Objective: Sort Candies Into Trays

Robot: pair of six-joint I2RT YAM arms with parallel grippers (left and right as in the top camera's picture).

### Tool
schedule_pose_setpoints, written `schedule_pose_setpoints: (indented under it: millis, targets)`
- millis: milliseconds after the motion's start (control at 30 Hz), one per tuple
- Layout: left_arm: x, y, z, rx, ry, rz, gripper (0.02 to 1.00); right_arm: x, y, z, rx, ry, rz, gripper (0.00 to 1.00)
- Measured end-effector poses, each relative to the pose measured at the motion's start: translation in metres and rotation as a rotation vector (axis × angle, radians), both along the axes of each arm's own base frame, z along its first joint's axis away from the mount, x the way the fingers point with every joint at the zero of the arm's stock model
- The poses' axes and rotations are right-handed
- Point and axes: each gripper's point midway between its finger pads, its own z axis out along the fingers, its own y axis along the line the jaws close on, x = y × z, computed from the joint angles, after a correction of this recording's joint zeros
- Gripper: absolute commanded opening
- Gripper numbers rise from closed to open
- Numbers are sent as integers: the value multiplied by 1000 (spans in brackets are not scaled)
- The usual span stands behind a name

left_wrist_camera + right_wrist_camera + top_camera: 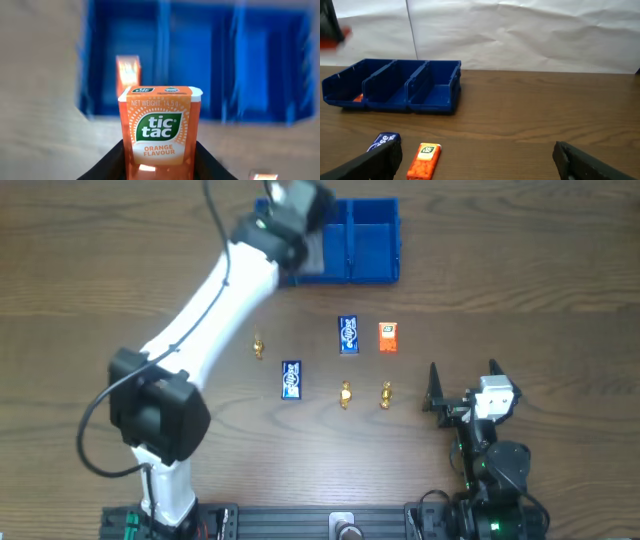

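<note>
Brown wooden table (pixel 520 270); creased white sheet (pixel 520 35) hanging behind it

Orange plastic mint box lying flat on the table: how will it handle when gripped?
The orange plastic mint box looks rigid, probably won't crush. Smooth sides may slip. Lying flat on the wooden table, it likely slides, not rolls.

Lab-style robot test bench indicated: wood-grain table (pixel 560 270) backed by a creased white sheet (pixel 530 35); a metal mounting rail (pixel 300 520) is noted at 6 o'clock.
</note>
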Motion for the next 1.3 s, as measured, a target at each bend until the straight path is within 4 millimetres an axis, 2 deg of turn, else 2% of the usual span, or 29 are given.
schedule_pose_setpoints:
  millis: [100, 133, 200, 267, 333, 433, 533, 600, 667, 700, 733, 833, 900, 967, 1000, 1067, 1100, 1167, 1200, 1300]
  targets:
    - [26, 24, 34, -4, -71, 25, 343, 0, 0, 0, 0, 0, 0, 998]
    - [31, 30, 32, 2, -69, 33, 340, 0, 0, 0, 0, 0, 0, 998]
    - [42, 39, 15, 28, -35, 42, 347, 0, 0, 0, 0, 0, 0, 998]
    - [50, 41, -12, 51, 8, 40, 351, 0, 0, 0, 0, 0, 0, 998]
    - [53, 40, -48, 82, 73, 27, 358, 0, 0, 0, 0, 0, 0, 998]
    - [52, 37, -90, 99, 153, 7, 362, 0, 0, 0, 0, 0, 0, 998]
    - [52, 36, -94, 95, 164, 4, 386, 0, 0, 0, 0, 0, 0, 998]
    - [55, 36, -89, 87, 149, 3, 487, 0, 0, 0, 0, 0, 0, 998]
    - [57, 37, -87, 82, 147, 3, 768, 0, 0, 0, 0, 0, 0, 998]
    - [57, 38, -87, 83, 147, 0, 871, 0, 0, 0, 0, 0, 0, 998]
    - [58, 39, -86, 87, 146, -6, 921, 0, 0, 0, 0, 0, 0, 998]
    - [57, 40, -78, 83, 149, -3, 972, 0, 0, 0, 0, 0, 0, 998]
    - [54, 38, -58, 81, 145, -8, 1000, 0, 0, 0, 0, 0, 0, 998]
    - [53, 27, -26, 64, 99, -23, 1000, 0, 0, 0, 0, 0, 0, 998]
    - [49, 16, -9, 51, 76, -38, 998, 0, 0, 0, 0, 0, 0, 998]
    - [39, -12, 12, 27, 34, -70, 998, 0, 0, 0, 0, 0, 0, 998]
    - [29, -32, 19, 14, 23, -97, 998, 0, 0, 0, 0, 0, 0, 998]
    - [4, -75, 17, -1, 28, -148, 1000, 0, 0, 0, 0, 0, 0, 998]
    - [-13, -98, 9, -4, 47, -174, 998, 0, 0, 0, 0, 0, 0, 998]
    - [-64, -147, -30, 13, 132, -228, 982, 0, 0, 0, 0, 0, 0, 998]
